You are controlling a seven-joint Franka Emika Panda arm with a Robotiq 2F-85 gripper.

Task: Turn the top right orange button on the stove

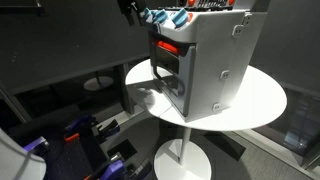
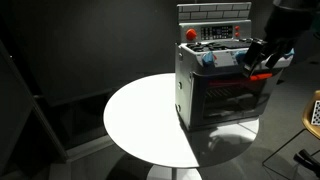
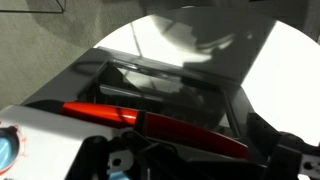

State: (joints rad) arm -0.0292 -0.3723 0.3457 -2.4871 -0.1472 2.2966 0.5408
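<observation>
The stove (image 2: 190, 90) stands on a round white table (image 1: 260, 100), and in an exterior view it sits toward one edge of the table. Its oven opening (image 3: 160, 88), just below the orange-red strip (image 3: 150, 122), looks dark in the wrist view, and I cannot tell if something is inside. On top of the stove there are an orange knob (image 2: 190, 34) and several blue knobs (image 3: 5, 150). Any writing on the stove is too small to read. The gripper (image 2: 258, 55) hangs at the stove's upper front corner, near the strip. I cannot tell if it is released or clenched.
</observation>
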